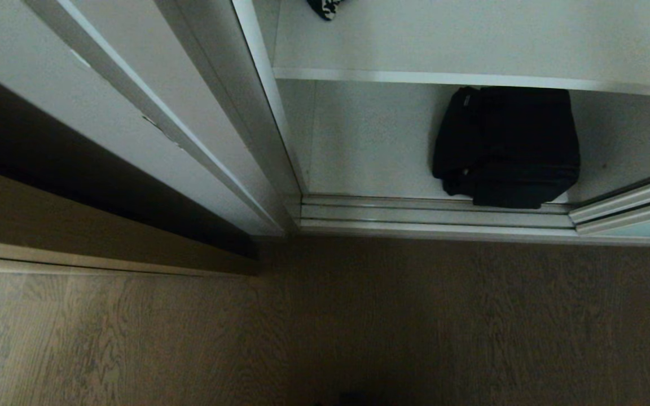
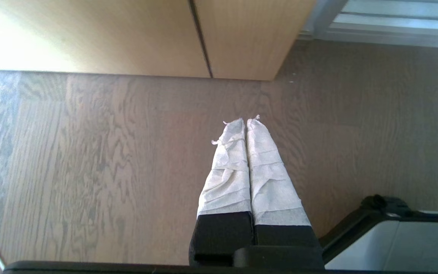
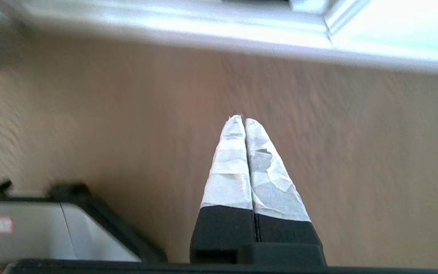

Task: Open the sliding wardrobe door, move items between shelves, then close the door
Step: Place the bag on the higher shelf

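**Wardrobe open, bag on the bottom shelf, both grippers empty above the floor**

In the head view the wardrobe stands open at the middle. The black bag (image 1: 506, 145) sits on the lowest shelf (image 1: 370, 169), towards the right side of the opening, its front edge reaching the silver floor track (image 1: 432, 214) and slightly overhanging it. Above it runs the next shelf (image 1: 471, 79), a white board whose front edge crosses the picture; a small black-and-white patterned thing (image 1: 328, 7) shows at the top edge above that board, too cut off to identify. The sliding door (image 1: 629, 208) shows only as a slim silver frame corner with a sliver of pale turquoise glass at the lower right, just beside the bag. To the left of the opening rise the white wardrobe wall and frame (image 1: 257, 113), and further left a tan wood panel (image 1: 77, 225) meets the grey-brown wood floor (image 1: 359, 327). Neither arm appears in this view.

In the left wrist view the left gripper (image 2: 246, 121) hangs above the floor, its tape-wrapped fingers (image 2: 228, 167) pressed together and holding nothing; tan cupboard fronts (image 2: 127, 34) lie beyond it, and part of the robot's base (image 2: 394, 236) shows at the corner.

In the right wrist view the right gripper (image 3: 243, 118) is likewise above the floor, its fingers (image 3: 229, 167) together and empty. The picture is smeared; the wardrobe's pale bottom edge and turquoise glass lie beyond the tips.
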